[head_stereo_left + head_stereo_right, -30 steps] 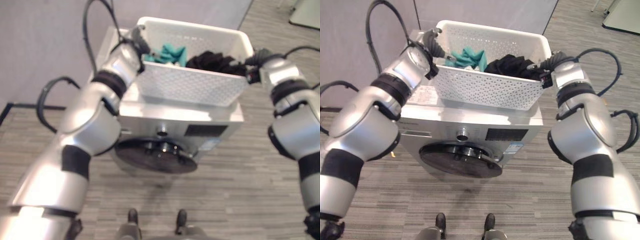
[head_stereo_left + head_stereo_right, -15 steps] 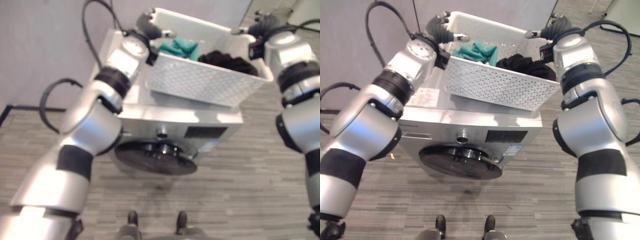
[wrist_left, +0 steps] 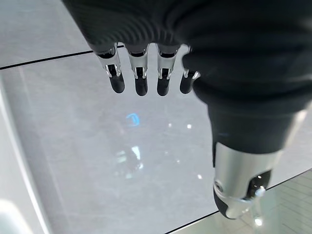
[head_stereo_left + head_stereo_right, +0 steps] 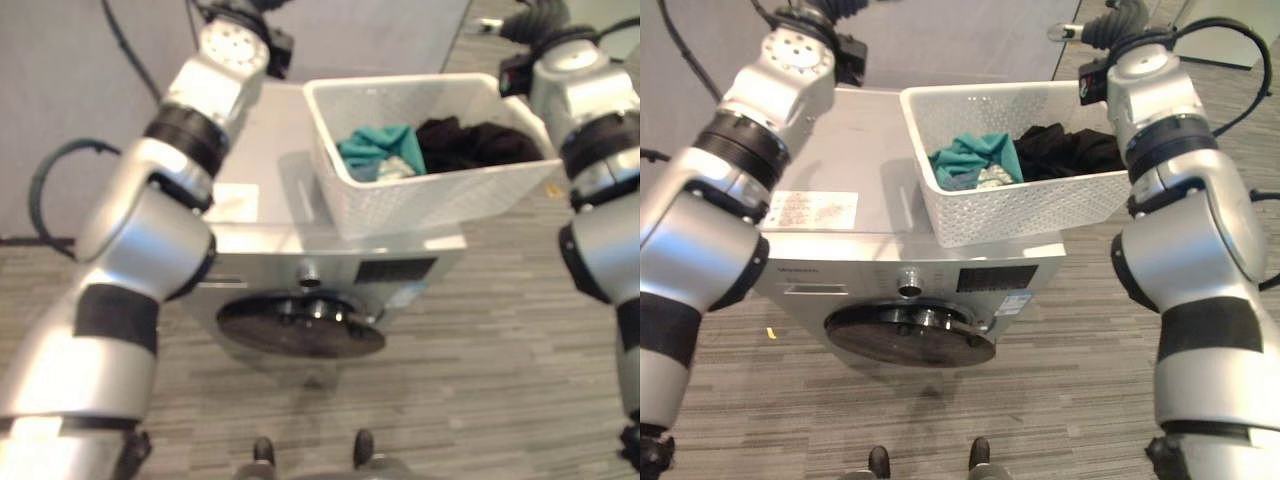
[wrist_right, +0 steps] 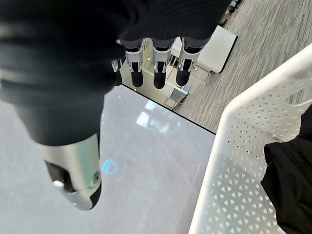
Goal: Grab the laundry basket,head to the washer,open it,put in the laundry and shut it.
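Laundry basket (image 4: pixel 1015 190) sits on top of the washer (image 4: pixel 850 170), over its right part, one end overhanging the right edge. Its long axis runs left-right across the washer top, open mouth up, near wall facing the robot. Teal cloth (image 4: pixel 970 160) and dark clothes (image 4: pixel 1070 150) lie inside. Parked here, it probably frees both hands for the door.

Left robot hand (image 3: pixel 141 78) is raised above the washer's back left, fingers straight and loose, holding nothing. Right robot hand (image 5: pixel 156 63) is up beside the basket's far right corner, clear of the rim, fingers straight, empty.

Round door (image 4: pixel 910 335) on the front looks ajar, so opening it wider is the next step.
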